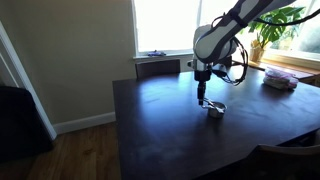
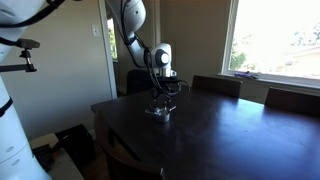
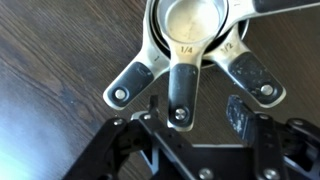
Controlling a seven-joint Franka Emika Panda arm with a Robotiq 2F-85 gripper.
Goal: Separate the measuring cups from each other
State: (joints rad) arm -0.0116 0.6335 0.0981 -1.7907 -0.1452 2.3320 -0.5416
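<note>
On dark table (image 3: 40, 40): nested measuring cups (image 3: 195, 20), middle handle (image 3: 182, 85) stamped "1/4"; end effector (image 3: 193, 104) parted around it.

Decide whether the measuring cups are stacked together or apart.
Stacked: in the wrist view the measuring cups sit nested, handles fanned out.

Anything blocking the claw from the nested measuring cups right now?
Nothing visible. In the wrist view the open claw is right at the fanned handles of the shiny silver metal measuring cups on the dark wooden table. The middle handle marked 1/4 lines up between its fingers.
</note>
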